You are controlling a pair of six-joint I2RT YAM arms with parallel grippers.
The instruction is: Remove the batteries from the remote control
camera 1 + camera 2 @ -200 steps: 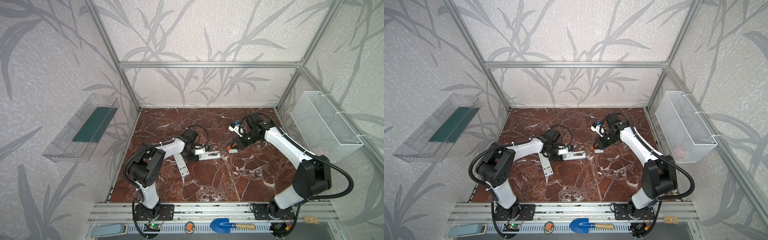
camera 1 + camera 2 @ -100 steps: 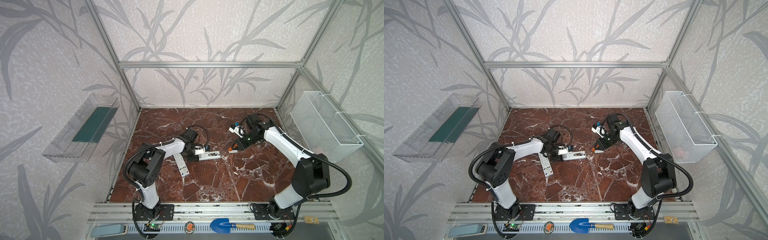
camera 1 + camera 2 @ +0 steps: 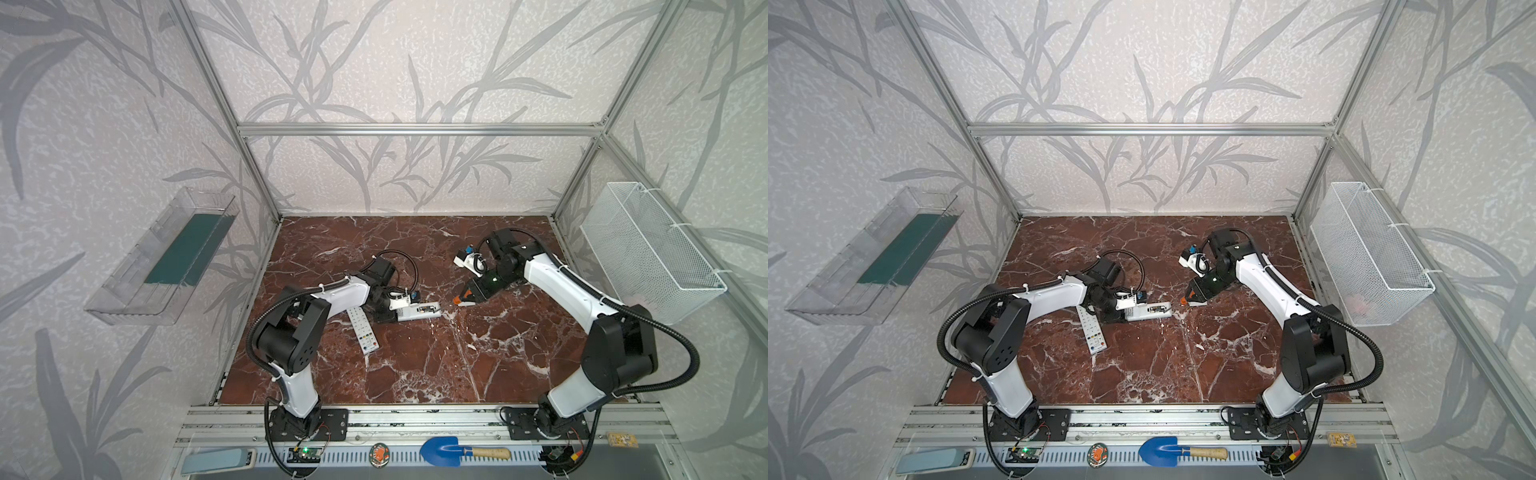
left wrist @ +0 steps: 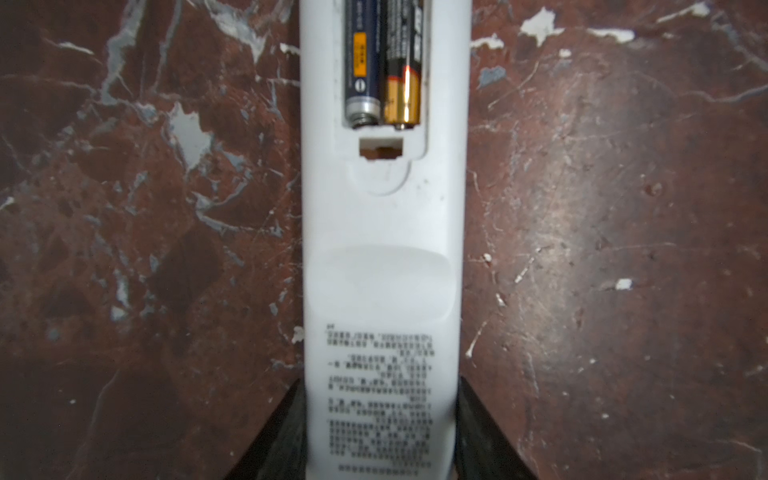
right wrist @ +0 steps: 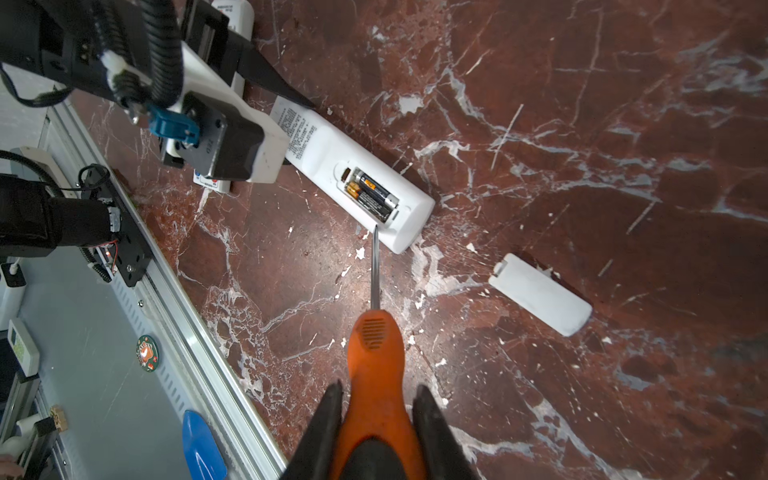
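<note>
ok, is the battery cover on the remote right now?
No, the cover lies on the marble apart from the remote, and both batteries sit exposed in it.

Left wrist view: the picture edge cuts off the far ends of the two cylindrical batteries (image 4: 399,62) in the white plastic remote control (image 4: 380,270). Its black printed label (image 4: 380,395) is blurred and unreadable. Right wrist view: the butt of the orange-handled steel screwdriver (image 5: 376,353) is hidden inside the right pincer (image 5: 377,392). In both top views the batteries are too small to distinguish.
</note>
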